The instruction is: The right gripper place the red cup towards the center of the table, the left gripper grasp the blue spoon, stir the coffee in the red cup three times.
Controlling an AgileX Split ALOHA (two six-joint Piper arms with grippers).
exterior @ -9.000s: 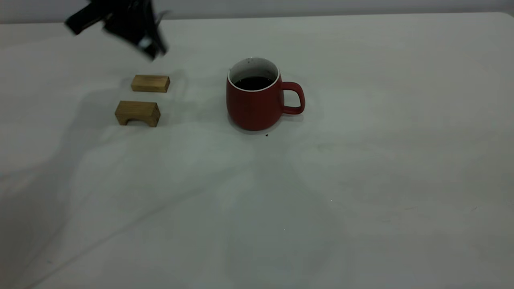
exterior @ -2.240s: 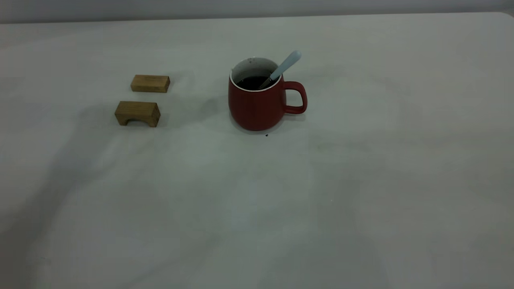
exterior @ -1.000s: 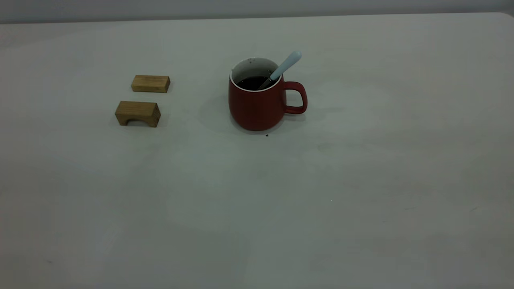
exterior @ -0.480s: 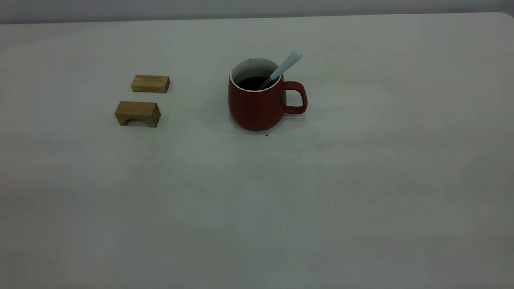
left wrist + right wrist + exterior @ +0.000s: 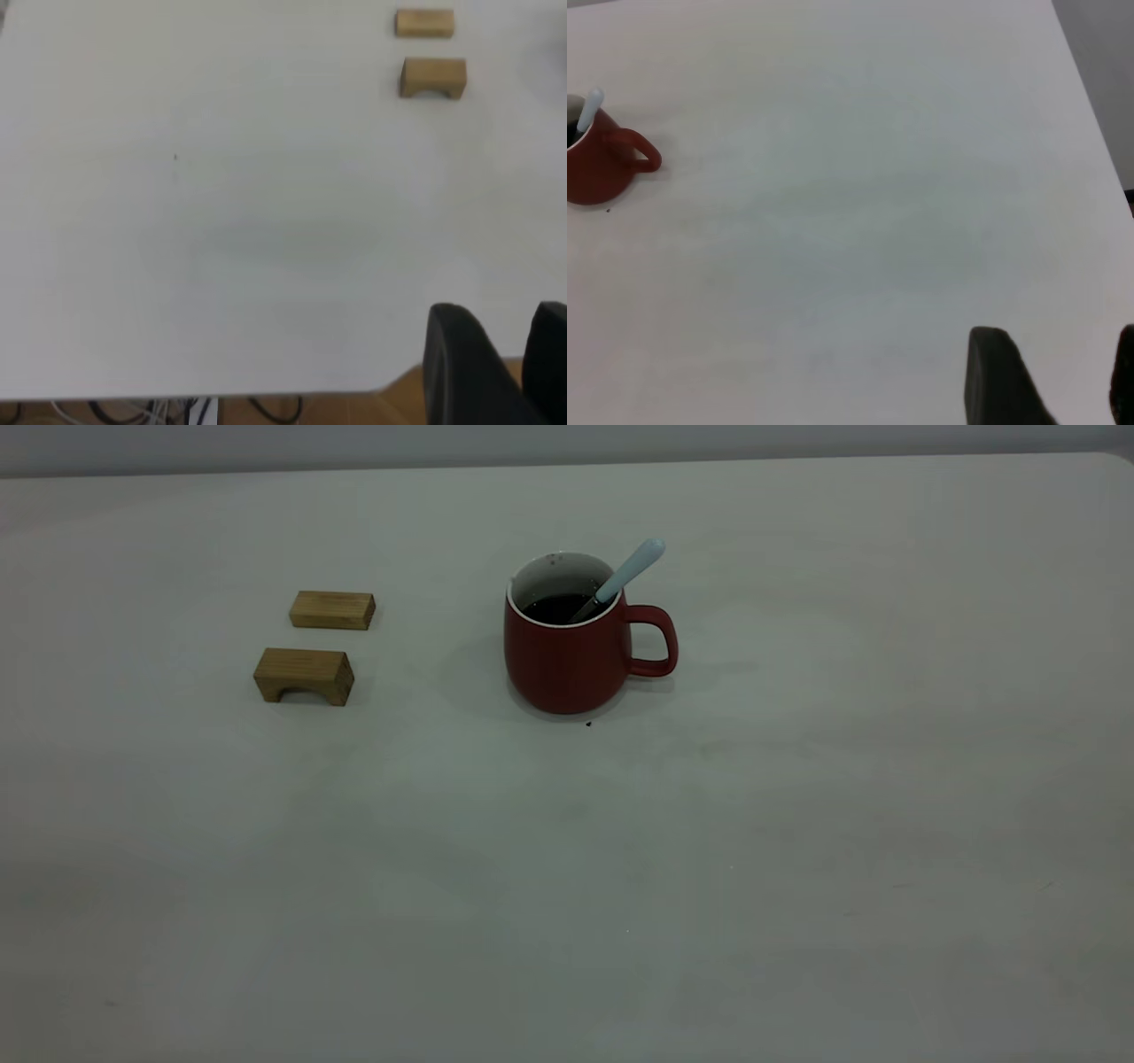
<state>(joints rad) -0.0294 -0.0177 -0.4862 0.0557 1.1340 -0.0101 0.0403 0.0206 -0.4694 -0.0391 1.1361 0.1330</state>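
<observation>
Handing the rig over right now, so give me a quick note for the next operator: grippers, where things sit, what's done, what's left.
Left gripper: open, empty, back over the table edge.
Right gripper: open, empty, also pulled back, far from the cup.
Red cup stands upright mid-table, handle toward the right arm's side, coffee inside.
Blue spoon leans in the cup, bowl in the coffee.
Two wooden blocks sit on the left arm's side.
Cup placed; neither gripper holds anything. Stir count cannot be told from the views.

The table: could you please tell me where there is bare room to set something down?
The table is bare in front of the red cup and to its handle side. It is tighter between the cup and the two wooden blocks.
</observation>
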